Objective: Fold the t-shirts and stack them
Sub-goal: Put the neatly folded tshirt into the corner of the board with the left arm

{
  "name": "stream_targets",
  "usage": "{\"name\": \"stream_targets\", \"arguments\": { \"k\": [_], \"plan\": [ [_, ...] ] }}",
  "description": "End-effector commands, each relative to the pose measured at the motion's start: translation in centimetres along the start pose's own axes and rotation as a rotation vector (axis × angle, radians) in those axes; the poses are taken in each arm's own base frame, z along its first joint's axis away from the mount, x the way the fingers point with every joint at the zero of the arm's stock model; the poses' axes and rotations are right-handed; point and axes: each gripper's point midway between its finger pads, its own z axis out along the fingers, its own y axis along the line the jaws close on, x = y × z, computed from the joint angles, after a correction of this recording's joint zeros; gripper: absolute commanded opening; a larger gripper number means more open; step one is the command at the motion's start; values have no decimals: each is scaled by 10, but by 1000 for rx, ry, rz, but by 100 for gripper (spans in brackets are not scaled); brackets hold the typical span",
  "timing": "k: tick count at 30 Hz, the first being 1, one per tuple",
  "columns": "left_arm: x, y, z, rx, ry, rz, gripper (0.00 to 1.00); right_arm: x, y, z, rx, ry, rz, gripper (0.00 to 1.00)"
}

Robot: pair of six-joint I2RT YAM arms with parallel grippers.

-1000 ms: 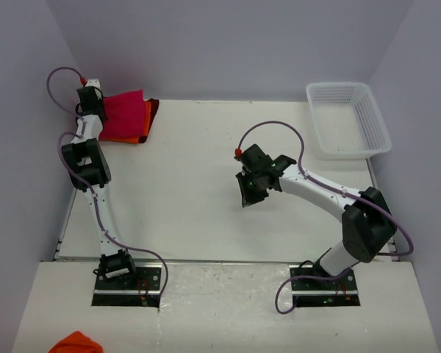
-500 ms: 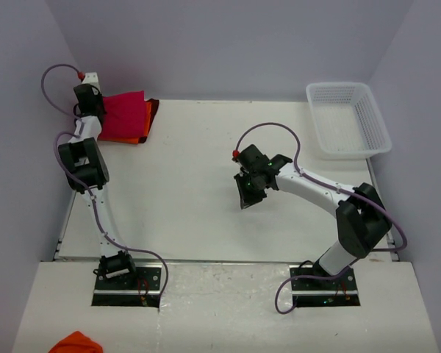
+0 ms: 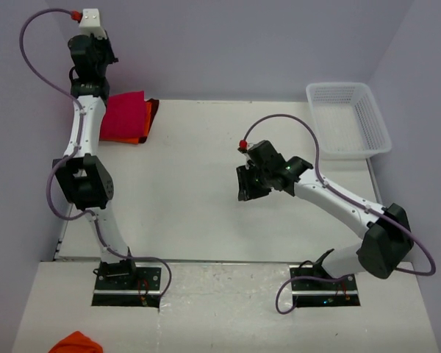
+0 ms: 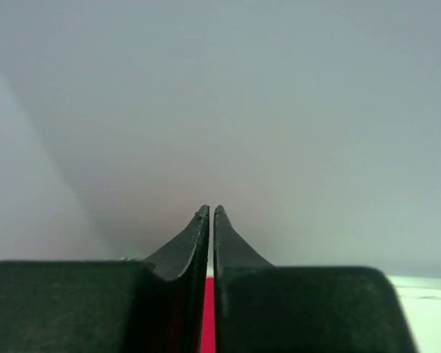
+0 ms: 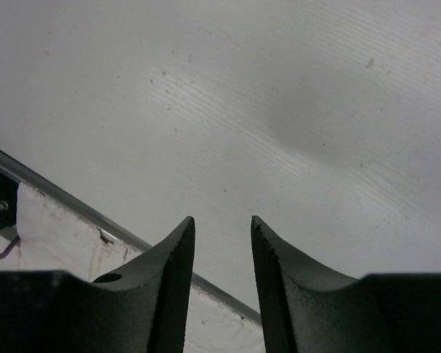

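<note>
Open across the centre and near left of the tabletop (image 3: 184, 198). Blocked at the far left corner by the stacked shirts (image 3: 125, 118), at the far right corner by the basket (image 3: 347, 121). Crossed on the right by the right arm (image 3: 338, 198), right end effector (image 3: 248, 184) over the middle. Narrowed along the left edge by the upright left arm (image 3: 84, 184), left end effector (image 4: 210, 213) high above the shirts. Hemmed by walls (image 3: 242, 44) left, back, right.

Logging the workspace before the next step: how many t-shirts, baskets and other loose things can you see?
T-shirts: 3, the crimson-pink t-shirt lying on the orange t-shirt, and a dark one showing in the same stack
Baskets: 1, the white basket
Unclear: 1, an orange lump at the near-left corner
Total: 5
</note>
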Motion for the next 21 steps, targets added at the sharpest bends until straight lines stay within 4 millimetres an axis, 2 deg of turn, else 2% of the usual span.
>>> {"name": "stream_targets", "arguments": {
  "k": [1,2,4,5,7,8,9,10,11,12,13,14,15,17,18,19,20,21],
  "plan": [
    [-99,-45,-46,129,-163,-158,7,-37,14,-30,-39,-166,-43,40],
    [-92,-63,-51,168,-136,-227,15,-46,17,-42,-43,-205,-49,40],
    [-101,-84,-69,238,-131,-279,15,-52,24,-53,-72,-244,-54,42],
    [-79,-101,-73,266,-71,-337,15,-58,31,-64,-106,-286,-56,43],
    [-78,-124,-92,345,-46,-381,13,-61,40,-74,-163,-332,-64,44],
    [-52,-141,-98,372,22,-408,13,-62,46,-87,-197,-371,-70,44],
    [-53,-149,-110,398,35,-428,13,-62,48,-92,-216,-394,-70,45],
    [-44,-163,-121,447,78,-480,16,-64,49,-94,-230,-426,-70,45],
    [-16,-180,-131,500,149,-498,38,-64,50,-98,-240,-444,-69,46],
    [-13,-189,-141,544,167,-502,51,-64,53,-109,-262,-470,-75,47],
    [-15,-205,-158,598,177,-487,69,-65,52,-112,-261,-489,-71,47],
    [1,-212,-167,617,216,-474,89,-65,53,-117,-269,-508,-65,47],
    [-3,-216,-181,637,219,-462,99,-66,56,-130,-291,-553,-71,47],
    [9,-228,-201,696,263,-452,100,-66,62,-142,-334,-593,-88,48],
    [1,-231,-215,726,256,-448,100,-66,64,-155,-357,-628,-94,48],
    [0,-236,-226,757,262,-443,100,-66,66,-161,-375,-650,-99,49],
    [9,-237,-233,762,285,-441,100,-66,67,-166,-384,-669,-103,50],
    [5,-236,-248,767,290,-436,100,-67,67,-171,-388,-688,-104,50]
  ]
}}
